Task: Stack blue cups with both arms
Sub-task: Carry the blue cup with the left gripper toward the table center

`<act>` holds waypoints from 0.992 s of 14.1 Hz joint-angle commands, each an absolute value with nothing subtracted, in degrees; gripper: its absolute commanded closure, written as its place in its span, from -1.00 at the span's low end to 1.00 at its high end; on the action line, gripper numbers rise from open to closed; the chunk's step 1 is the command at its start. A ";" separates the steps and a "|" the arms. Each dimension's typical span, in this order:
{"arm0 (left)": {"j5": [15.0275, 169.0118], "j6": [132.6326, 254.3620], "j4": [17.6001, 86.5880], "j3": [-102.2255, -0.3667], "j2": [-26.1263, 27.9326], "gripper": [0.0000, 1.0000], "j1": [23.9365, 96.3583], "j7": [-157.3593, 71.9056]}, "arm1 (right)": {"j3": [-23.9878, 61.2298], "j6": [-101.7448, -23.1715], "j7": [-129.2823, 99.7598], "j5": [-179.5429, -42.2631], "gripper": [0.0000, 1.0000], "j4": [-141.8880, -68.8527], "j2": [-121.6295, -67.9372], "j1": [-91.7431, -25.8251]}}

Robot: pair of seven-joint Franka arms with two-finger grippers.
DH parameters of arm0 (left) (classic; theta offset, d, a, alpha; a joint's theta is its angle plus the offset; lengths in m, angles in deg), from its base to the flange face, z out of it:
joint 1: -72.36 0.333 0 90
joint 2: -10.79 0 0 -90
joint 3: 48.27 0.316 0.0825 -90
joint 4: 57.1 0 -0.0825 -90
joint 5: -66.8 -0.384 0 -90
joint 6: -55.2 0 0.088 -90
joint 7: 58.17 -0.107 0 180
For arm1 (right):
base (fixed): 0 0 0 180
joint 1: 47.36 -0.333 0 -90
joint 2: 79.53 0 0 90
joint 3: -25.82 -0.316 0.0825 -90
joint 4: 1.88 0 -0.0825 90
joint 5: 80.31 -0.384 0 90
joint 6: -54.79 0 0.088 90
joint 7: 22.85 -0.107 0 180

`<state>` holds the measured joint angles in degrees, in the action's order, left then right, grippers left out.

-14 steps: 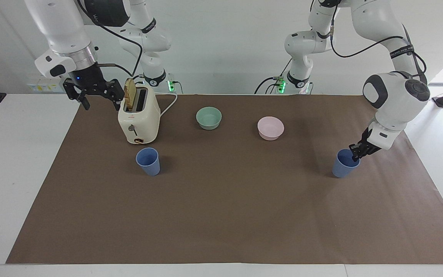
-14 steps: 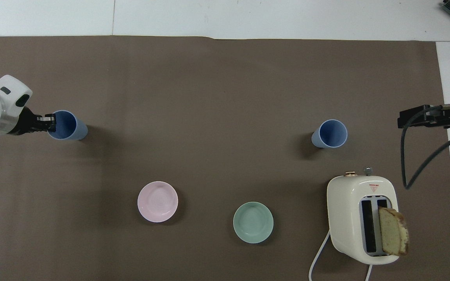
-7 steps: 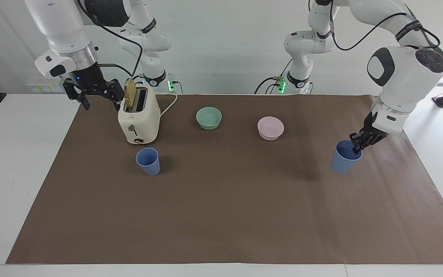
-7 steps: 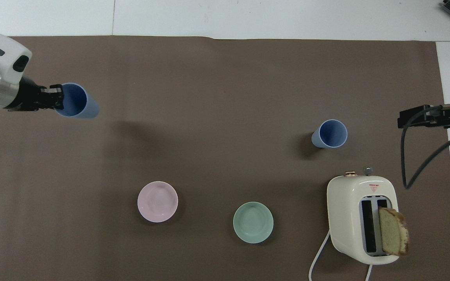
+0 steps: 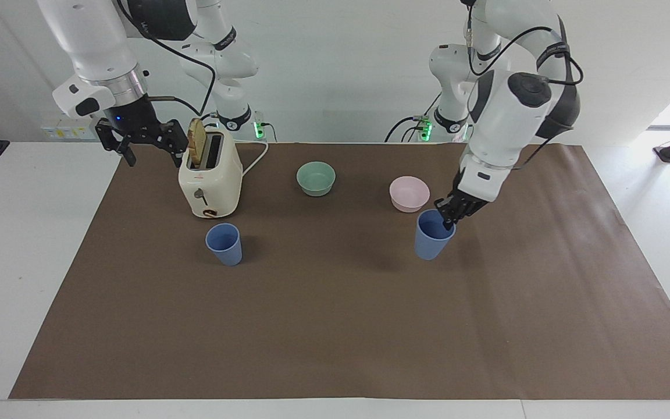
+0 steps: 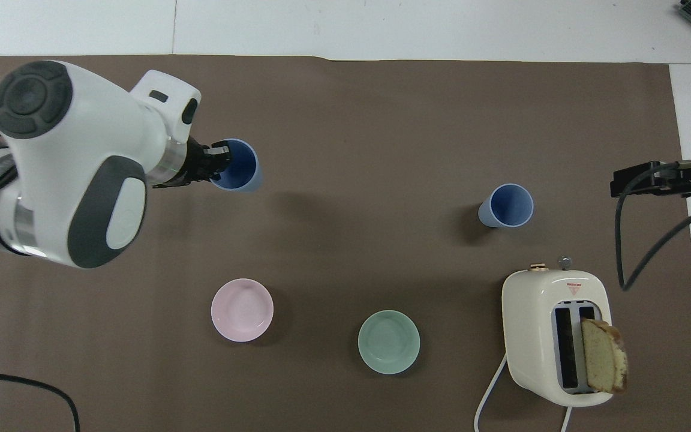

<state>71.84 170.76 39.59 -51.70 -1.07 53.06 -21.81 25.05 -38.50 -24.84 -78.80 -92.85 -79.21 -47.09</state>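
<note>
One blue cup [image 5: 431,235] [image 6: 240,164] hangs slightly tilted well above the brown mat, close to the pink bowl. My left gripper [image 5: 448,217] [image 6: 218,168] is shut on its rim, one finger inside the cup. The other blue cup [image 5: 224,244] [image 6: 506,205] stands upright on the mat, farther from the robots than the toaster. My right gripper [image 5: 150,145] waits open and empty in the air beside the toaster, at the right arm's end of the table. Only its edge [image 6: 645,179] shows in the overhead view.
A cream toaster [image 5: 210,177] [image 6: 555,336] with a bread slice [image 5: 196,141] in one slot stands near the right arm, its cord trailing toward the robots. A mint-green bowl [image 5: 316,178] [image 6: 388,342] and a pink bowl [image 5: 409,193] [image 6: 242,309] sit nearer the robots than the cups.
My left arm has lifted its blue cup off the mat at its own end of the table and carried it toward the middle, beside the pink bowl. The right arm has not moved.
</note>
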 commanded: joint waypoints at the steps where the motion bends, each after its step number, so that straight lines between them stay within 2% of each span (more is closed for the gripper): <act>1: 72.68 175.16 40.28 -50.55 -4.84 1.00 47.25 -18.01 | 24.85 -38.29 -25.48 -78.64 -1.00 -92.41 -79.44 -46.66; 3: 72.68 176.66 40.80 -50.55 -6.44 1.00 44.95 -15.99 | 24.85 -38.29 -25.48 -78.73 -1.00 -92.41 -79.44 -46.66; 7: 72.86 182.72 47.21 -50.55 -6.35 1.00 42.22 -15.02 | 24.85 -38.29 -25.48 -78.64 -1.00 -92.41 -79.44 -46.66; 13: 72.86 184.31 48.01 -50.55 -6.26 1.00 41.78 -15.28 | 24.85 -38.29 -25.48 -78.64 -1.00 -92.32 -79.44 -46.66; 14: 72.86 184.66 47.93 -50.55 -6.35 0.21 41.95 -15.71 | 24.85 -38.29 -25.48 -78.64 -1.00 -92.41 -79.44 -46.66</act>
<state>72.10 182.82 46.06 -51.59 -7.76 42.81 -15.42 25.05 -38.50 -24.84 -78.80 -92.85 -79.21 -47.09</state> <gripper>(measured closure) 0.947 0.000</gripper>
